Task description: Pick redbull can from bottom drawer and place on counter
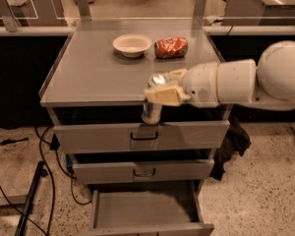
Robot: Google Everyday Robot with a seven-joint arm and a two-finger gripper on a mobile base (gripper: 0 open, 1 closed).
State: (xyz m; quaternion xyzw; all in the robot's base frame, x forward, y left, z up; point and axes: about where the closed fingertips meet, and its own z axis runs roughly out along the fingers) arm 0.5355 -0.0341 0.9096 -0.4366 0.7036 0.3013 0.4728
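- Here, the gripper (160,88) sits at the front edge of the counter (88,73), toward its 5 o'clock corner. Its pale fingers (163,96) are clamped around the redbull can (151,113).
- The white arm (236,81) comes in from 3 o'clock, level with the counter's top, and ends in a large rounded joint at the right border of the view.
- The redbull can stands upright in that grasp. Its shiny top shows just above the fingers, and its silvery body hangs below them. It crosses the counter's front lip, and its base overlaps the top drawer (93,137) just above the dark handle (144,135).
- From this view it is unclear whether the can is over the counter or just in front of it.
- The bottom drawer (137,211) is pulled out at 6 o'clock of the cabinet. Its bare grey floor is showing, well below the can.
- The middle drawer (103,172) and the top drawer are both pushed in.
- A pale bowl (132,44) rests on the counter toward 12 o'clock, well apart from the gripper.
- A crushed can (170,47), orange-red, lies on its side just beside the bowl at the bowl's 3 o'clock.
- Dark cables (5,186) trail over the speckled floor (265,191) at 8 o'clock of the cabinet.
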